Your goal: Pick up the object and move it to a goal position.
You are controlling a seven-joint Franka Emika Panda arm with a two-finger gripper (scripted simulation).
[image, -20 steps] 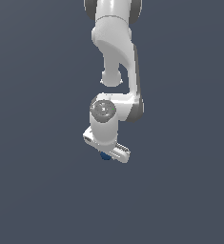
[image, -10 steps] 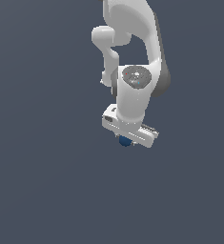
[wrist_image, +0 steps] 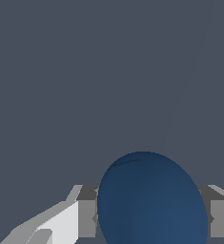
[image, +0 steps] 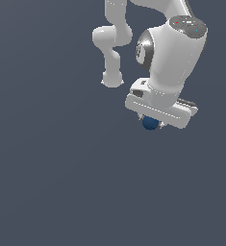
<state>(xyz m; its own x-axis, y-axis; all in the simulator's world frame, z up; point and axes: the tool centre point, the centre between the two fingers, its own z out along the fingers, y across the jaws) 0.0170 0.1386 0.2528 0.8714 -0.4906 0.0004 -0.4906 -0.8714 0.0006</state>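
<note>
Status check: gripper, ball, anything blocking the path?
Gripper shut on the blue ball. Ball held between the fingers. Nothing else in view, no goal marker showing.

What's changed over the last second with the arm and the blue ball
The arm has swung toward the exterior view's right and a little upward, carrying the blue ball along with it. The gripper stayed shut on the ball throughout; nothing was picked up or released in that time. In the wrist view the ball sits between the fingers. The plain grey background looks the same.
</note>
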